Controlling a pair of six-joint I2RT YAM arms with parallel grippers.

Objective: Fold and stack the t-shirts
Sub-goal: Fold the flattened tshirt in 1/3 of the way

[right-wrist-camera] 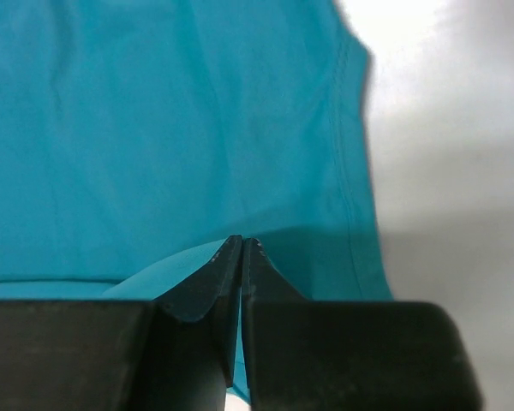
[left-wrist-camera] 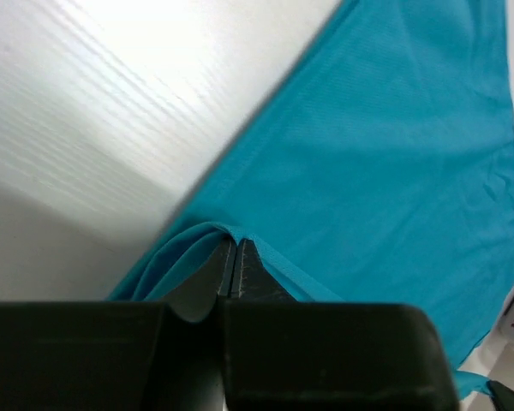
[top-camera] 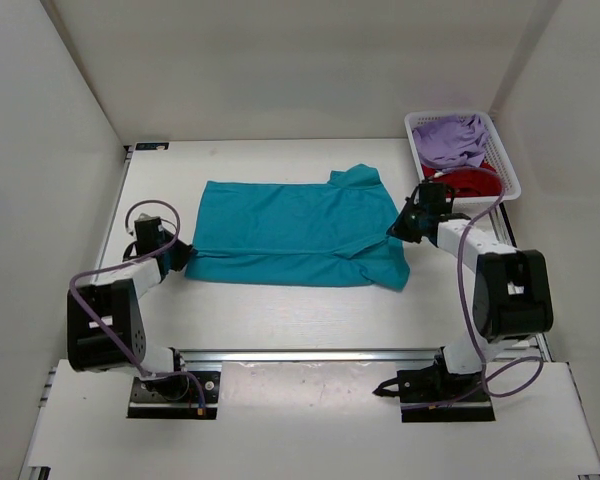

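Note:
The teal t-shirt [top-camera: 290, 225] lies spread across the middle of the table, its near edge doubled over in a long band. My left gripper [top-camera: 183, 255] is at the shirt's left edge, shut on a raised pinch of teal cloth [left-wrist-camera: 206, 235] at its fingertips [left-wrist-camera: 236, 241]. At the shirt's right side by the sleeve, my right gripper [top-camera: 395, 228] has its jaws shut [right-wrist-camera: 242, 240] on the teal fabric [right-wrist-camera: 154, 128]. The lavender t-shirt [top-camera: 450, 138] and the dark red t-shirt [top-camera: 470, 182] lie crumpled in the basket.
The white mesh basket [top-camera: 450, 115] stands at the back right corner, just behind the right gripper. White walls close in the table on the left, back and right. A metal rail [top-camera: 310, 355] runs along the near edge between the arm bases.

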